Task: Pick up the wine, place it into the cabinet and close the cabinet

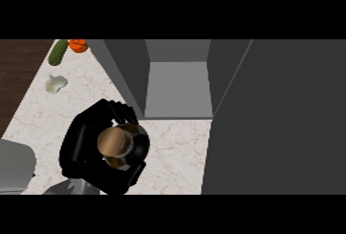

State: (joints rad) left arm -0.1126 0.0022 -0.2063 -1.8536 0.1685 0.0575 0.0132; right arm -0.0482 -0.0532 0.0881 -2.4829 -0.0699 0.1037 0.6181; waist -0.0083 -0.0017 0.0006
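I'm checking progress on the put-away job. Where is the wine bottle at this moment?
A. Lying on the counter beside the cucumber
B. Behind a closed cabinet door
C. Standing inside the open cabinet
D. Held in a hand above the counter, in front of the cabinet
D: the hand has its fingers curled round the wine bottle, seen from above over the marble counter, just in front of the open cabinet, whose visible shelf holds nothing.

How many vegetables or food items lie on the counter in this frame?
3, all at the counter's far left: a green cucumber, an orange tomato beside it, and a pale garlic nearer. Others may be hidden.
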